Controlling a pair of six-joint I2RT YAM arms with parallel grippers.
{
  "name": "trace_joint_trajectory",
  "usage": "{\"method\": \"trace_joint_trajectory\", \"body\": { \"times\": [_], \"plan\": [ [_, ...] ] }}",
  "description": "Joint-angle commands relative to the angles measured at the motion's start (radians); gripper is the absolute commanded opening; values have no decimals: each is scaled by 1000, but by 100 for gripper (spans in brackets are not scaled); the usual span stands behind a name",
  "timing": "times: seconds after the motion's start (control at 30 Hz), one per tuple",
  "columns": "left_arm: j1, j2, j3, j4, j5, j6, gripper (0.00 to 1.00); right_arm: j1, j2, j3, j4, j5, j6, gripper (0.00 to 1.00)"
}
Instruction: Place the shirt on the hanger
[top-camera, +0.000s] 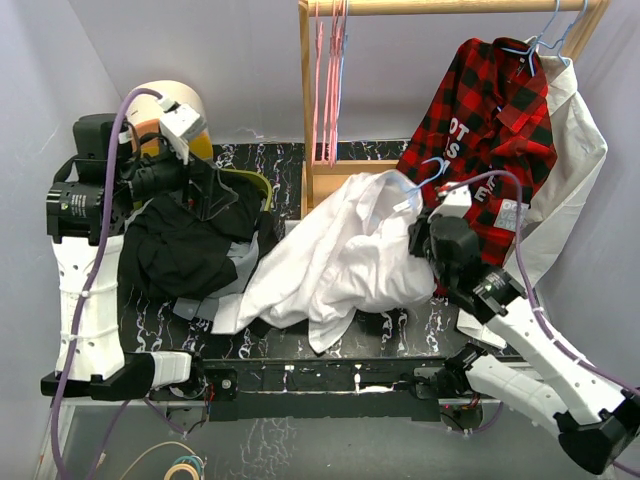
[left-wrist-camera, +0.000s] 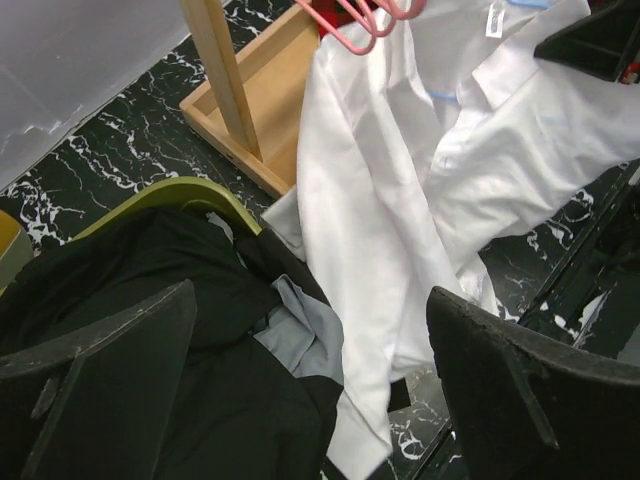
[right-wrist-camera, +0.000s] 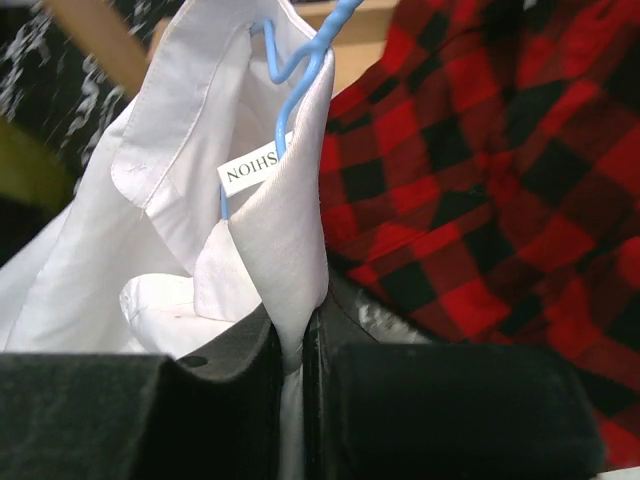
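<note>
You're clamping the limp, light white shirt's collar in the right gripper; the left gripper is gaping wide.

**Bright, even light; close-ups go soft**

Overhead, diffuse light fills my workspace, leaving only faint shadows on the pale walls. The shirt glares near white, its folds washed out. My right fingers blur in the foreground, and the plaid shirt behind is soft. My left fingers look grainy.

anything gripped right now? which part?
Right gripper is shut on the shirt, pinching collar-edge cloth below the label, the hanger inside the collar. Left gripper is open, holding nothing.
</note>
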Motion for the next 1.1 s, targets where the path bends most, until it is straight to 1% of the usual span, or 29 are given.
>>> {"method": "trace_joint_trajectory", "body": {
  "times": [0.0, 0.07, 0.17, 0.3, 0.43, 0.53, 0.63, 0.73, 0.83, 0.9, 0.97, 1.07],
  "plan": [
    [95, -38, 33, 9, 138, -64, 97, -179, 64, 115, 197, -44, -109, 8],
    [139, -42, 39, 3, 165, -79, 97, -224, 107, 161, 264, -74, -162, 8],
    [164, -62, 32, 3, 109, -93, 97, -269, 187, 273, 303, -81, -248, 8],
    [171, -94, -7, 18, -47, -122, 97, -347, 242, 392, 333, -126, -319, 8],
    [171, -111, -68, 34, -231, -147, 97, -427, 288, 490, 339, -181, -354, 8],
    [171, -94, -94, 31, -391, -162, 97, -450, 316, 542, 385, -205, -388, 8],
    [171, -57, -114, 17, -495, -177, 97, -468, 373, 622, 396, -231, -416, 8],
    [171, -29, -130, 8, -547, -192, 97, -491, 426, 682, 430, -259, -435, 8],
    [171, -37, -159, 55, -616, -229, 97, -541, 475, 748, 454, -298, -435, 8],
    [171, -32, -151, 67, -654, -247, 97, -572, 505, 782, 465, -328, -426, 8],
    [171, -23, -133, 66, -664, -255, 97, -585, 520, 803, 482, -345, -423, 8],
    [171, -15, -121, 65, -640, -259, 97, -600, 533, 824, 494, -350, -429, 8]
  ]
}}
